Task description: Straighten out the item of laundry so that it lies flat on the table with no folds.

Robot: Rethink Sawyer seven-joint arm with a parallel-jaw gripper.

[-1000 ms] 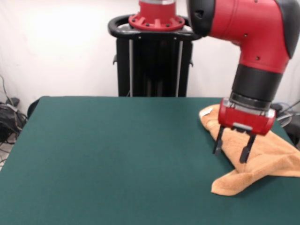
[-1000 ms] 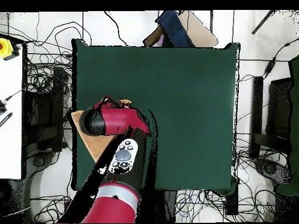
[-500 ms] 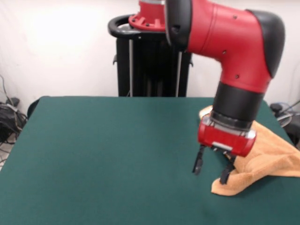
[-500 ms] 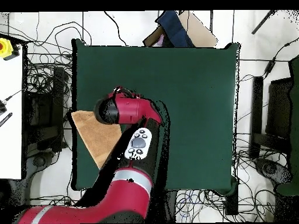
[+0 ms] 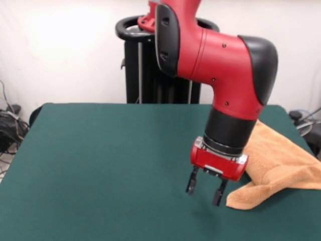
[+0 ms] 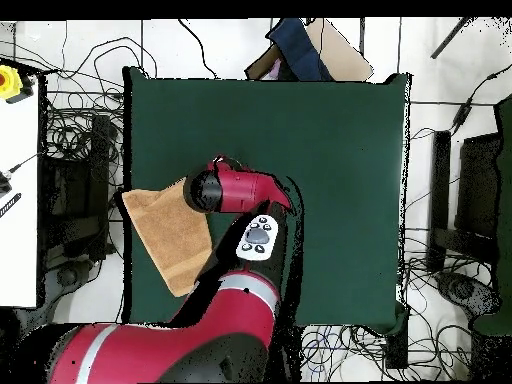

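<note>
Where the front view's near edge begins, bare green table (image 5: 100, 165) fills the foreground. A little farther in, the gripper (image 5: 205, 187) hangs low over the bare table with its two dark fingers (image 5: 191, 182) spread apart and nothing between them; whether the tips touch the surface cannot be told. Just beside it, toward the table's right edge in this view, lies the towel (image 5: 273, 165), its nearest corner folded into a rumpled point next to the outer finger. From there the towel rises in soft ridges and runs back toward the far right corner of the table, partly hidden behind the arm (image 5: 220, 65). Seen from overhead, the towel (image 6: 170, 235) is a slanted shape that overhangs the table's (image 6: 330, 150) side edge, with the arm's wrist beside it.
</note>
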